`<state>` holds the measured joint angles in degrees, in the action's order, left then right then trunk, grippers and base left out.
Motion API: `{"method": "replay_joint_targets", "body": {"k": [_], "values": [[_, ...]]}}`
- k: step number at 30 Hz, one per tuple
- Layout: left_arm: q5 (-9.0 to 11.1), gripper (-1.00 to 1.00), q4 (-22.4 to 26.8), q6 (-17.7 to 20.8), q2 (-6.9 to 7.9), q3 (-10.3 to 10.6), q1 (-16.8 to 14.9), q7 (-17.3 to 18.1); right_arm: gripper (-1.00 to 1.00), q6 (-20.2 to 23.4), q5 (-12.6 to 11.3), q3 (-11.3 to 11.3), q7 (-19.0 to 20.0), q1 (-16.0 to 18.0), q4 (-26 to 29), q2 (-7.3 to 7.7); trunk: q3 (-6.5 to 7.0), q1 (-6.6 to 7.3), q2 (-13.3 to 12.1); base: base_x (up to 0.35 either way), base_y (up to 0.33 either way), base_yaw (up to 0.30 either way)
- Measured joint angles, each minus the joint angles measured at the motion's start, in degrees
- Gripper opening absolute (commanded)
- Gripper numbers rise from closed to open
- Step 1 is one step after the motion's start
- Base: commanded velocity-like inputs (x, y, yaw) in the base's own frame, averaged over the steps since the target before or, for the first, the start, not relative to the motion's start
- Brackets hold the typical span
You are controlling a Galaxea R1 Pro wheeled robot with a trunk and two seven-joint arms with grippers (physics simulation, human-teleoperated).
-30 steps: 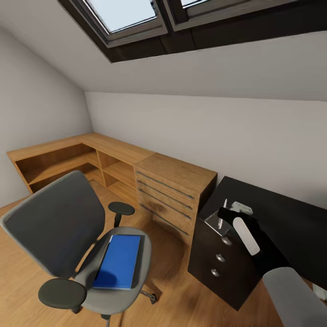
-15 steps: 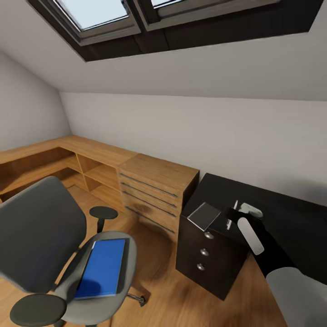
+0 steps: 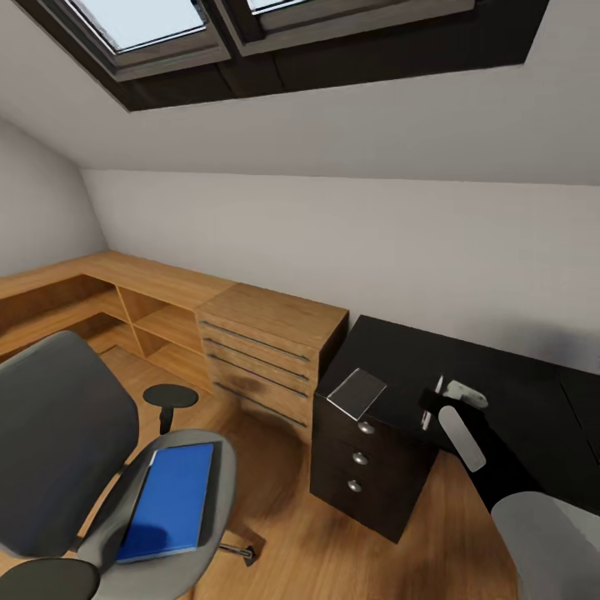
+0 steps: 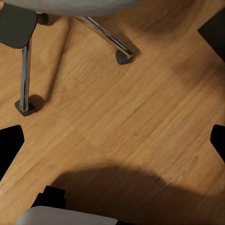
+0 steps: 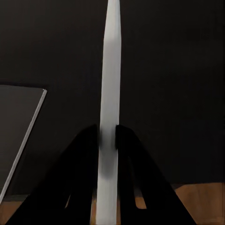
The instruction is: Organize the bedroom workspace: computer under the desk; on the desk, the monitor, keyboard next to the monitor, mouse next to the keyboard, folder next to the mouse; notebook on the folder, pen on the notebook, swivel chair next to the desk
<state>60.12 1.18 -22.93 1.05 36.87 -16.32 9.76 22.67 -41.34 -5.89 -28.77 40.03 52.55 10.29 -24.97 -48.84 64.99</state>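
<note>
R gripper [image 5: 107,140] clamped on a thin white stick, prob. the pen [image 5: 111,70] – fingers [image 5: 84,154] pinch it near the middle of the shaft, a good length poking out on both sides. Head view: pen [image 3: 427,407] held over the near end of the desk [image 3: 500,367], just beside a flat grey slab, likely the notebook [image 3: 357,392], lying on the black top above the drawers [image 3: 358,458].

L gripper [image 4: 112,140]: black tips at the two sides of the wrist frame, well apart, so spread wide w/ nothing between. It points down at bare wood floor [image 4: 140,117] near the chair's chrome legs [image 4: 105,37].

Folder [image 3: 167,500] lies flat on the seat of the chair [image 3: 58,450], well apart from the desk. Notebook already on the desk, folder not – the stack order isn't met yet.

Risks from here:
- Grip is near the pen's middle; both free ends = levers. Any knock on the desk top or notebook edge could twist it out of the pinch or flick it off the desk.
- If pen goes down on the notebook now, both need re-lifting once the folder comes over; a round pen may roll off when the notebook is moved.
- Folder is thin & flat on a soft seat: hard to get a finger under; pushing may slide it off the seat or swing the chair away on its castors.
- L arm sits low by the chair legs; base moves could bump the chair.

Monitor, keyboard, mouse: not made out on the stretch of desk in view.
</note>
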Motion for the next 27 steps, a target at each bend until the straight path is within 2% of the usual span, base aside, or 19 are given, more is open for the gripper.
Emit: {"method": "replay_joint_targets", "body": {"k": [9, 18, 27], "values": [[0.0, 1.00, 0.0, 0.0, 0.00, 0.0, 0.0, 0.0, -1.00, -1.2, 0.2, -0.1, 0.4, 0.0, -2.7, 0.01, 0.00, 0.02, 0.0, 0.146, -0.109, -0.002], [0.0, 1.00, 0.0, 0.0, 0.00, 0.0, 0.0, 0.0, -1.00, -1.4, 0.2, -0.1, 0.4, 0.0, -3.4, -0.10, 0.00, 0.00, 0.0, 0.042, -0.027, 0.000], [0.0, 1.00, 0.0, 0.0, 0.00, 0.0, 0.0, 0.0, -1.00, -1.7, 0.1, -0.2, 0.4, 0.0, -3.7, -0.28, 0.00, 0.02, 0.0, 0.191, -0.120, 0.000]]}}
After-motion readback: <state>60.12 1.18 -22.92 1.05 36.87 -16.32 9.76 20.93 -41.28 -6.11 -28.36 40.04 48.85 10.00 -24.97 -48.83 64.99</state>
